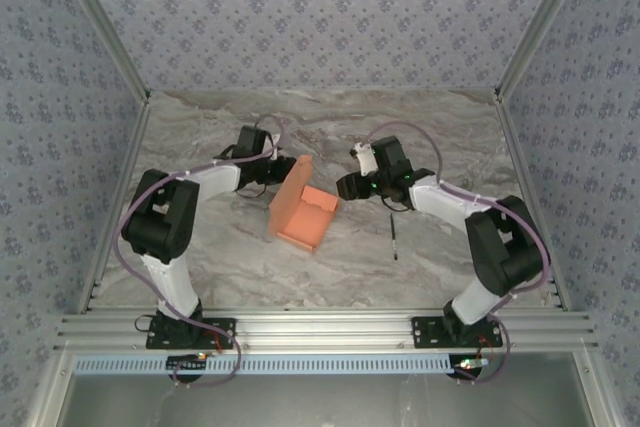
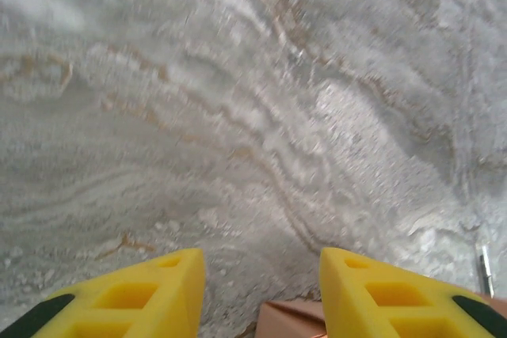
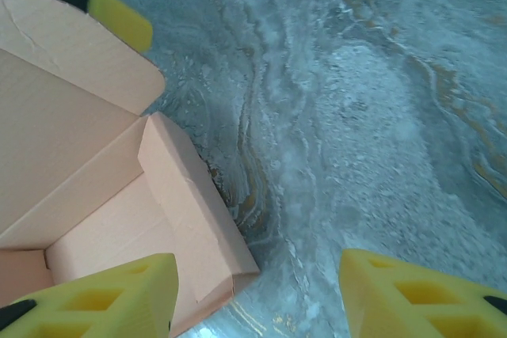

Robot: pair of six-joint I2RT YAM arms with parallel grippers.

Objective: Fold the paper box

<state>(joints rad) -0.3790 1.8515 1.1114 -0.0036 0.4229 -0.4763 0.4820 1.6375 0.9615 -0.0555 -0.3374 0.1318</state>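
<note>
While the paper box [image 1: 305,219] sits on the tabletop [image 1: 230,259] with its lid [image 1: 290,187] upright, the left jaws hang apart just left of the box, at the lid's outer face, clamping nothing. Right of the box, the right jaws gape too, one finger over its wall. My call: push the lid squarely and brace that wall against sliding.
</note>
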